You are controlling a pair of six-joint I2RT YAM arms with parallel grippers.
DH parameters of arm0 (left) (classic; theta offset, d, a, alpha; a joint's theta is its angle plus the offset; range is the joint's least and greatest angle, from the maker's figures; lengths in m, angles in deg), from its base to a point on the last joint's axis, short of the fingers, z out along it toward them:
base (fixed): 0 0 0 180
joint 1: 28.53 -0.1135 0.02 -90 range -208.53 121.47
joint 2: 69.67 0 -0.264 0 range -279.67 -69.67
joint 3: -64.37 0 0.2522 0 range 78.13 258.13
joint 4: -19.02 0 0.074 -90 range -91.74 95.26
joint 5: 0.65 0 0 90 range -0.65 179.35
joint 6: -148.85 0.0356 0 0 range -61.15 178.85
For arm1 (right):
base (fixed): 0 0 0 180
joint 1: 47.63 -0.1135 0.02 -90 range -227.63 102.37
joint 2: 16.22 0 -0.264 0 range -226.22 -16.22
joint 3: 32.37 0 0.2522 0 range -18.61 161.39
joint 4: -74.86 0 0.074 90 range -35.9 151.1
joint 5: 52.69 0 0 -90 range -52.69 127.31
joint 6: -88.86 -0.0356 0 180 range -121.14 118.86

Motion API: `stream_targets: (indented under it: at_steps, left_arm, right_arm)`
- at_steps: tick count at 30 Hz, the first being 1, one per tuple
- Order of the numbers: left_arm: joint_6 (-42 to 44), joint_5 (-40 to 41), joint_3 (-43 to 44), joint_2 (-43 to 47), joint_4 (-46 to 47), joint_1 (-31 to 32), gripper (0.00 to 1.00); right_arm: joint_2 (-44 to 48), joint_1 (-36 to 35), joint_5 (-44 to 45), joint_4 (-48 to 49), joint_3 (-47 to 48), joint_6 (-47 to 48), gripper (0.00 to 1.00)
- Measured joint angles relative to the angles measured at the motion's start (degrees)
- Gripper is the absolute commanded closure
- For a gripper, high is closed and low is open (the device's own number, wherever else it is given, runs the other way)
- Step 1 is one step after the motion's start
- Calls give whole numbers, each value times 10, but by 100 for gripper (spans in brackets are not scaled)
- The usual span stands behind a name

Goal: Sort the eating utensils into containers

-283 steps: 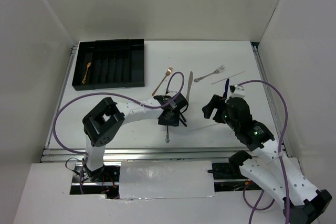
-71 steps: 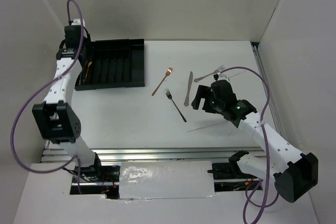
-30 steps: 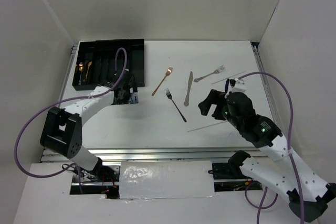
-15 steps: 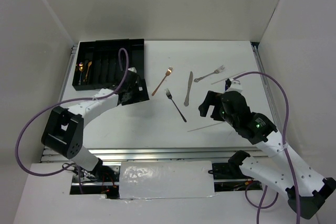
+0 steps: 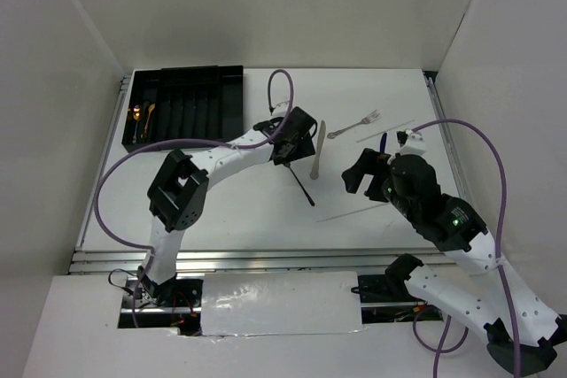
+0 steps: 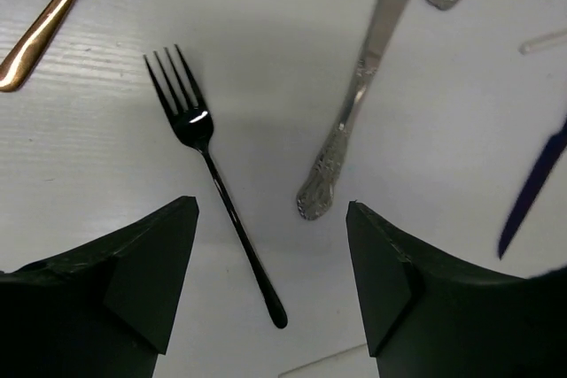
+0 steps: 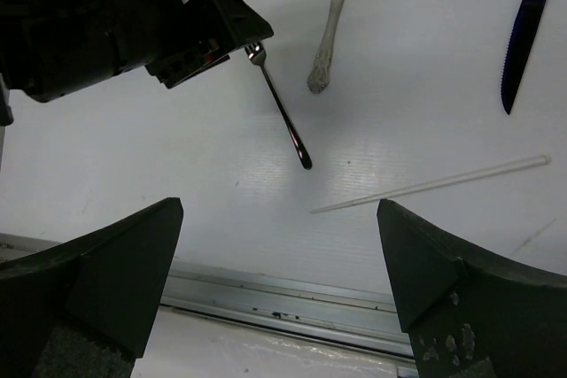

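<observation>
A glossy black fork (image 6: 213,174) lies on the white table, tines toward the far side. My left gripper (image 6: 272,208) hovers open just above its handle, touching nothing; from above, the left gripper (image 5: 291,155) covers the fork's tines, and the black fork (image 5: 303,187) pokes out below it. A silver knife (image 6: 363,86) lies just right of it, and a silver fork (image 5: 354,124) lies farther right. A copper fork's handle (image 6: 44,24) shows at the left. The black tray (image 5: 221,95) holds two gold utensils (image 5: 142,117) in its left slot. My right gripper (image 7: 279,210) is open and empty, to the right of the fork.
A thin pale stick (image 7: 434,185) lies on the table below the right gripper (image 5: 368,179). A blue knife (image 7: 527,28) lies at the right. The metal rail of the table's near edge (image 7: 292,298) runs under the right gripper. The left arm's purple cable (image 5: 115,192) loops over the left side.
My left arm has swung from the tray's right edge to the middle, over the black fork, and its jaws have narrowed a little. The right arm has barely shifted.
</observation>
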Motion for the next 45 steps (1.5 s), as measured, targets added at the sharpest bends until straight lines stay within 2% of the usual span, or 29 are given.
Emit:
stream_targets:
  at_steps: [8, 13, 16, 22, 25, 27, 28, 29, 32, 34, 35, 36, 37, 42, 45]
  left_arm:
    - [-58, 63, 57, -80, -75, 8, 27]
    - [-80, 92, 130, -139, -129, 28, 30]
    - [-92, 98, 127, -146, -139, 36, 39]
    - [-112, 101, 111, -151, -143, 37, 45]
    - [-114, 101, 111, -151, -145, 36, 59]
    - [-114, 103, 111, -151, -146, 36, 61]
    - [-113, 103, 111, -151, -146, 36, 73]
    - [-114, 102, 111, -151, -147, 35, 77]
    - [-109, 100, 111, -151, -148, 33, 81]
    - [-108, 98, 111, -151, -148, 32, 89]
    - [-108, 96, 110, -151, -148, 32, 90]
    - [-106, 95, 110, -151, -147, 31, 93]
    - [-104, 95, 107, -149, -145, 30, 100]
    - [-40, 93, 96, -136, -149, 26, 100]
    - [68, 73, 89, -108, -154, 10, 100]
  right_arm:
    - [3, 0, 0, 0, -16, -3, 1]
    - [1, 0, -2, 0, -35, -4, 1]
    - [1, 0, -10, 1, -48, -4, 0]
    - [-3, 0, -12, 2, -56, -3, 0]
    - [-1, 0, -11, 3, -56, -3, 0]
    - [2, 0, -11, 3, -56, -3, 0]
    - [3, 0, -11, 4, -57, -3, 0]
    - [4, 0, -11, 5, -58, -3, 0]
    - [5, 0, -11, 6, -62, -3, 0]
    - [4, 0, -9, 6, -63, -1, 0]
    - [4, 0, -7, 6, -63, 1, 0]
    - [4, 1, -3, 6, -63, 5, 0]
    - [4, 2, 3, 6, -63, 9, 0]
    - [0, 9, 26, 3, -51, 32, 0]
    - [1, 12, 34, 5, -40, 42, 0]
